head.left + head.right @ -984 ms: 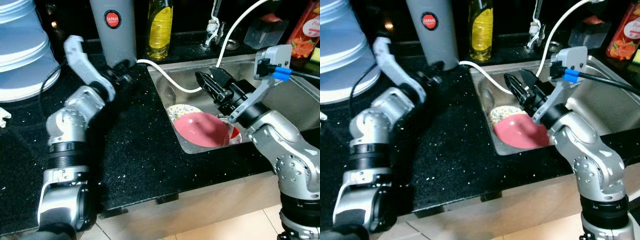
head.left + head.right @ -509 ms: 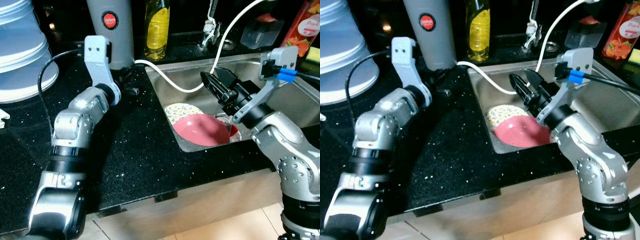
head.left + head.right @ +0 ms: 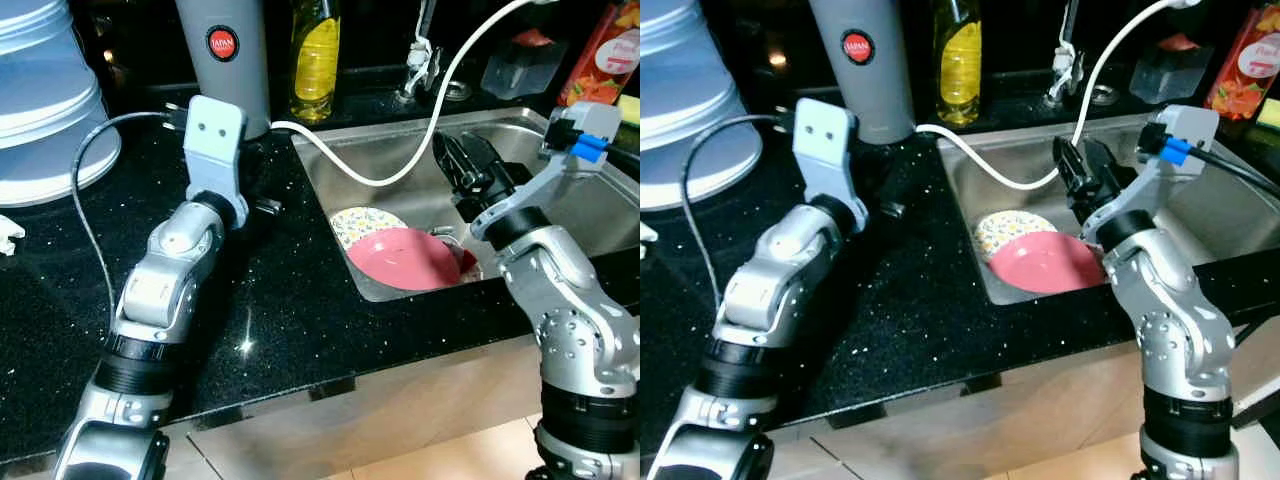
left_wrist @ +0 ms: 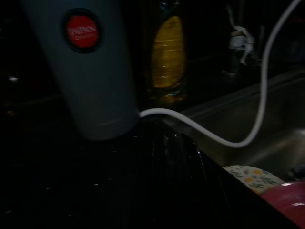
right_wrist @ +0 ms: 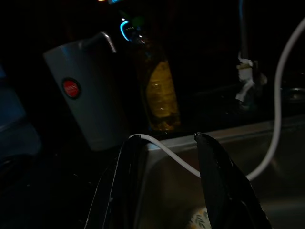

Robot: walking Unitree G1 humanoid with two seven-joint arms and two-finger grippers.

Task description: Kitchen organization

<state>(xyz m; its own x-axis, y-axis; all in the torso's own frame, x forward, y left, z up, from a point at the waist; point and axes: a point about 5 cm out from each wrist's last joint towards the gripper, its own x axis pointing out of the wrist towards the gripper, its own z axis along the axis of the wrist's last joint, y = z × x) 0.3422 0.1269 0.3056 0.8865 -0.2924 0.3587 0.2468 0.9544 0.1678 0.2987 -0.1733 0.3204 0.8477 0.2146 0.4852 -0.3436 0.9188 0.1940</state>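
A pink plate (image 3: pixel 405 258) lies in the steel sink (image 3: pixel 400 150), overlapping a floral plate (image 3: pixel 362 222), with something red (image 3: pixel 468 262) at its right edge. My right gripper (image 3: pixel 458 150) hangs over the sink just right of the plates, open, with nothing between its fingers (image 5: pixel 219 176). My left gripper (image 3: pixel 260 200) reaches over the black counter (image 3: pixel 280 300) between the sink's left rim and the base of a grey flask (image 3: pixel 225 50) with a red label. The left wrist view is dark but shows the flask (image 4: pixel 90 71), a white hose (image 4: pixel 209 136) and the plates.
The white hose (image 3: pixel 380 178) loops from the flask's base across the sink and up. A yellow soap bottle (image 3: pixel 318 55), a tap (image 3: pixel 420 55), a clear box (image 3: pixel 515 65) and a juice carton (image 3: pixel 600 50) line the back. A large white container (image 3: pixel 45 100) stands far left.
My left arm has swung its wrist round to point at the flask and the sink. My right gripper has drawn back to the right, away from above the plates.
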